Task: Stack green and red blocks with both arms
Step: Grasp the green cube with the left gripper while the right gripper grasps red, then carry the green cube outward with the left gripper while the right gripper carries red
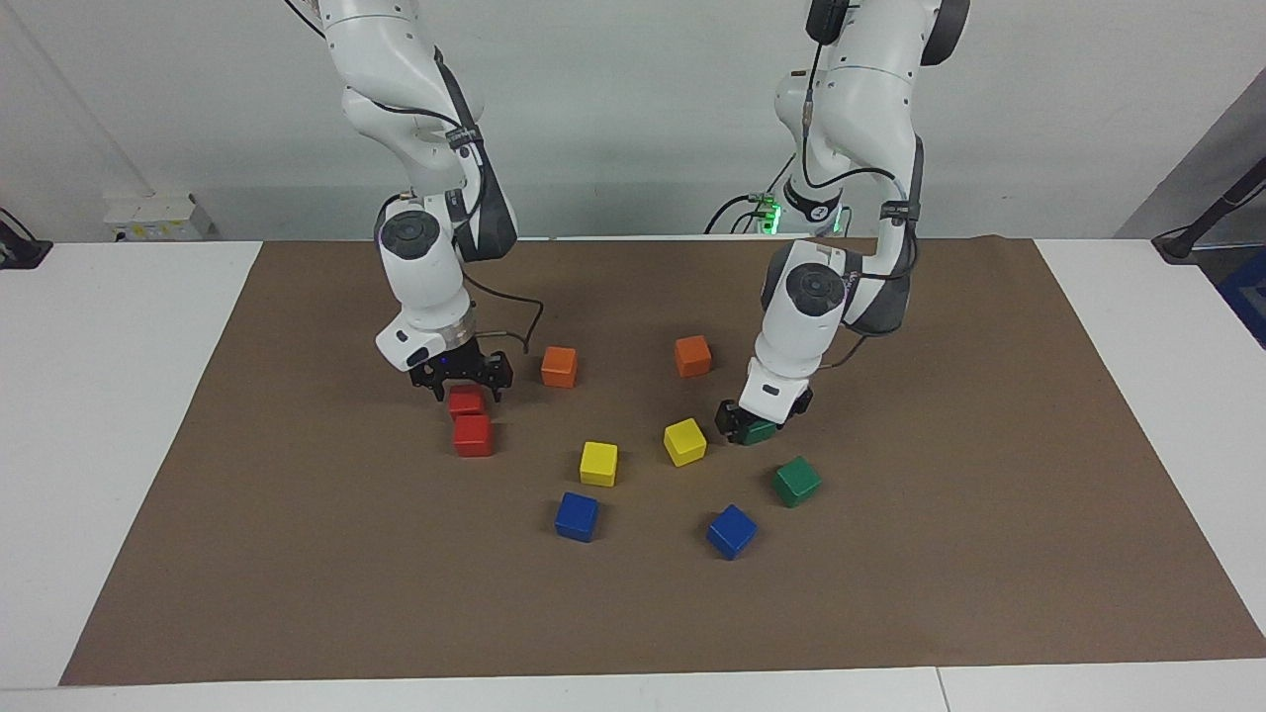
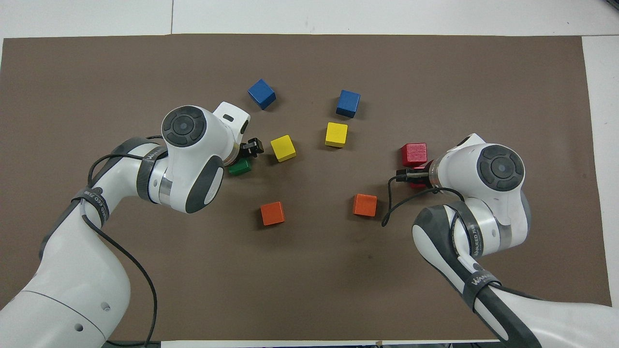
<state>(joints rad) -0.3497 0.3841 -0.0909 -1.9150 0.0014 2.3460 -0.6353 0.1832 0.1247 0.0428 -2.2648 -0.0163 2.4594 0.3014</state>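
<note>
Ten cubes sit on the brown mat [image 1: 297,554] that covers the surface: two red, two orange, two yellow, two blue, two green. Two white arms are working them.

First, the right arm [image 1: 423,272]. It bends at the elbow and drops its wrist almost straight down, so the right gripper [image 1: 462,388] sits low at the mat. Its jaws are spread wide, released, and straddle the first red block [image 1: 466,400], which rests on the mat between them. The second red block [image 1: 473,435] lies just beside those jaws, farther from the robots. One orange cube [image 1: 559,367] is near them, toward the middle of the mat.

In the middle are a yellow cube [image 1: 598,463], a blue cube [image 1: 577,516], another yellow [image 1: 684,441], another orange [image 1: 692,356] and the second blue [image 1: 731,531].

Now the left arm [image 1: 813,297]. Its forearm slants down and its wrist tips toward the centre. The left gripper [image 1: 744,425] is down on the first green block [image 1: 763,432], which is on the mat at its jaws. They are not clenched on it but loose; whether they are starting to close, I cannot tell. The second green block [image 1: 796,481] lies near those jaws, farther from the robots.

Black straps on both arms carry white lettering that begins "WAN"; the rest is not readable.
</note>
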